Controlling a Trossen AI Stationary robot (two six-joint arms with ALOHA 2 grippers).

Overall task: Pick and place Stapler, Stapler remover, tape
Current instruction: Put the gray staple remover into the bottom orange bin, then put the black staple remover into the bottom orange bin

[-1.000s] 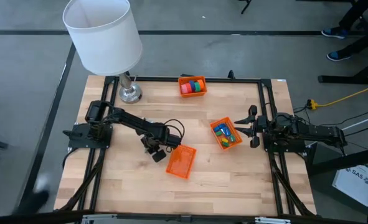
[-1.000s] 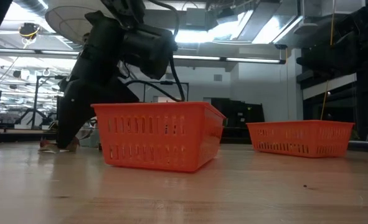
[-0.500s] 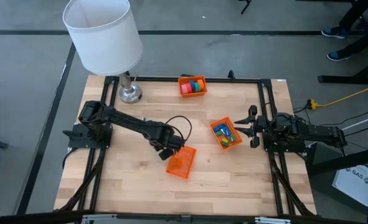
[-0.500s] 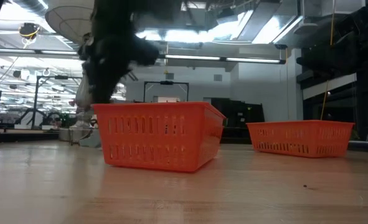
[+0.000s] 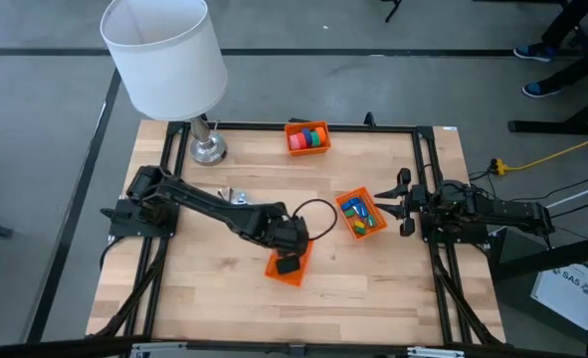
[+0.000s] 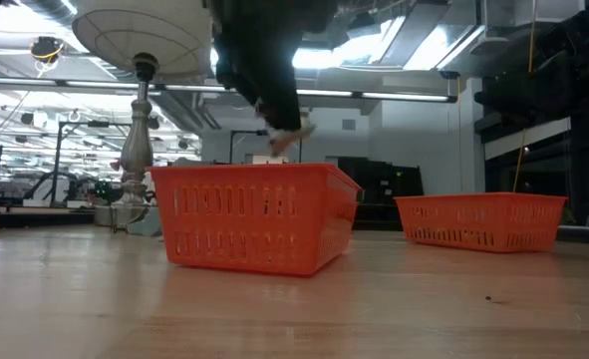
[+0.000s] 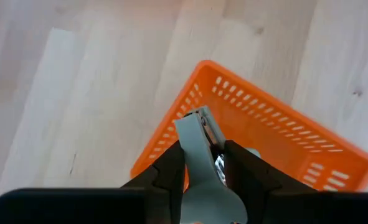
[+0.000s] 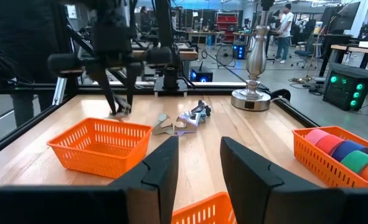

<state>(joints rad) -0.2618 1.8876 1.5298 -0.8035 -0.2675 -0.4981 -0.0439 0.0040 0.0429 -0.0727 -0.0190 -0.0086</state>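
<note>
My left gripper (image 5: 290, 262) hangs over an orange basket (image 7: 277, 149) in the middle of the table, shut on a small grey tool with a metal part, apparently the stapler (image 7: 199, 143). The low view shows it above the basket's rim (image 6: 249, 170). The tape rolls, red, green and orange, lie in a basket (image 5: 307, 137) at the far edge. More small tools (image 8: 184, 120) lie loose on the table left of the middle. My right gripper (image 5: 403, 204) waits open at the right edge. My left gripper pinches the grey stapler between its two fingers (image 7: 171, 165), one on each long side (image 7: 190, 155). The fingers slant down from above and lie along it, so its free end (image 7: 196, 115) sticks out past the fingertips. It hangs clear over the basket.
A third orange basket (image 5: 361, 214) with blue, green and yellow blocks stands right of the middle. A lamp with a white shade (image 5: 164, 55) and a metal foot (image 5: 209, 149) stands at the far left corner. Bare wood lies along the near edge.
My left gripper has risen and gone toward the table's right edge, from beside the middle basket's left side to above it, turning as it went. The grey stapler has gone with it, lifted clear. My right arm has kept still.
</note>
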